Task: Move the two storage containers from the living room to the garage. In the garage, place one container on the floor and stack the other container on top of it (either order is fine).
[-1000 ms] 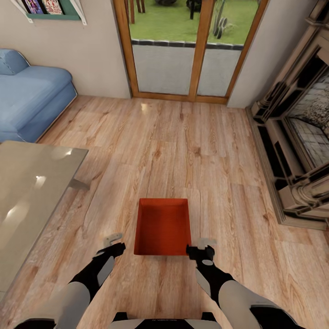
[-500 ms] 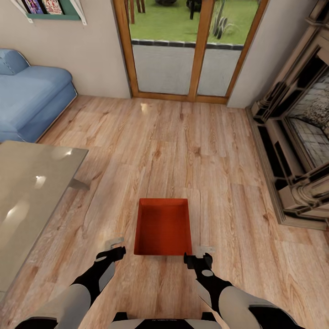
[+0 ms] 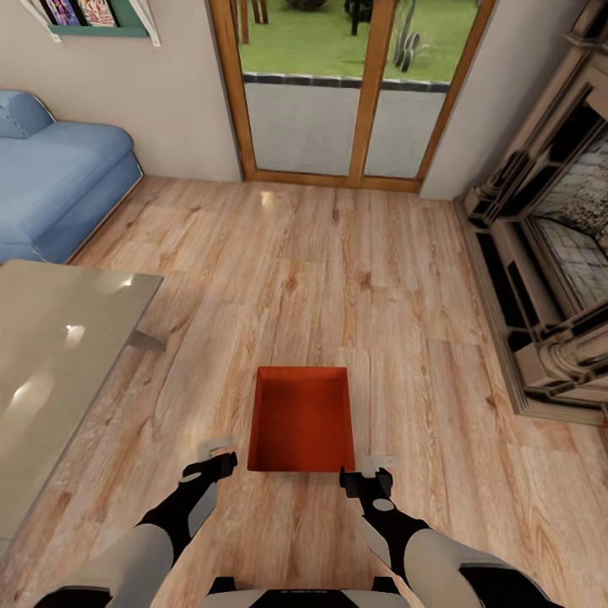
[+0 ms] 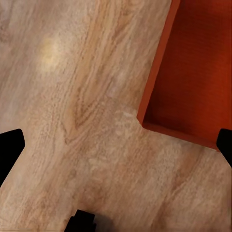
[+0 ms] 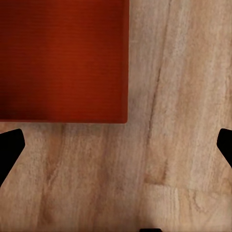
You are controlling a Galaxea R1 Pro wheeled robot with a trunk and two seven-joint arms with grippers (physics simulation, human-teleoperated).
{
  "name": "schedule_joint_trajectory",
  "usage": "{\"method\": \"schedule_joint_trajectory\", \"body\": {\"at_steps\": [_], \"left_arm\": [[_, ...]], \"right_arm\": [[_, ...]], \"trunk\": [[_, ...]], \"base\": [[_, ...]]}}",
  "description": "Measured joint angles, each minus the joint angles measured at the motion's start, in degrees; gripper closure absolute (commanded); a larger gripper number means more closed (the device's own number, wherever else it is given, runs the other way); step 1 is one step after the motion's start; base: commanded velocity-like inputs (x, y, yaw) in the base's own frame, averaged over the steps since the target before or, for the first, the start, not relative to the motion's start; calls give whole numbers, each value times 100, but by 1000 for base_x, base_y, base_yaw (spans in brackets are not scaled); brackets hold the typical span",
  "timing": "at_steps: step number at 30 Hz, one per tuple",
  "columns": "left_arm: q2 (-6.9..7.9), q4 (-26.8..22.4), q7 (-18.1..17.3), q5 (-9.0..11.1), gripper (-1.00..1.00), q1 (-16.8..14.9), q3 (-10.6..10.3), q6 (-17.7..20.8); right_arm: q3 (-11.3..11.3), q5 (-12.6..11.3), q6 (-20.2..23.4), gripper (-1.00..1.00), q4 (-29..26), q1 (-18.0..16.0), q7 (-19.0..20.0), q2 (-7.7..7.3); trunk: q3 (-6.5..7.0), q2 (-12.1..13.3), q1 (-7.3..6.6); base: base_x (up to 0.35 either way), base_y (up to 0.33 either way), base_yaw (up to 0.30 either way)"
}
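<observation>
Since a second ago both arms have drawn inward and slightly back: the left gripper [image 3: 218,456] has slid toward the near left corner of the open red-orange rectangular storage container [image 3: 301,418], and the right gripper [image 3: 369,475] has dropped a little toward the robot near the opposite corner. That box rests on the light wood-plank floor [image 3: 338,279] of the living room, dead ahead at 12 o'clock, its long axis running 12 to 6, its short near wall facing the robot. From the left gripper the box lies at about 2 o'clock; from the right, at about 10 o'clock. Both sit just beside it, neither touching, roughly equally near. Each wrist view shows dark fingertips [image 4: 10,145] [image 5: 9,145] at opposite edges, spread wide with nothing between them. A second container is not to be made out; the blue sofa [image 3: 59,181] and grey table [image 3: 51,355] are cut off at the frame edge.
</observation>
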Motion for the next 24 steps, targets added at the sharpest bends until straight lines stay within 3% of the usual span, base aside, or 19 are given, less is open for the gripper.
{"method": "schedule_joint_trajectory", "body": {"at_steps": [24], "left_arm": [[1, 11, 48, -26, -100, -9, -12, 32]], "right_arm": [[-9, -18, -63, -100, 109, 0, 5, 0]], "trunk": [[-431, -962, 527]], "base": [[0, 0, 0]]}}
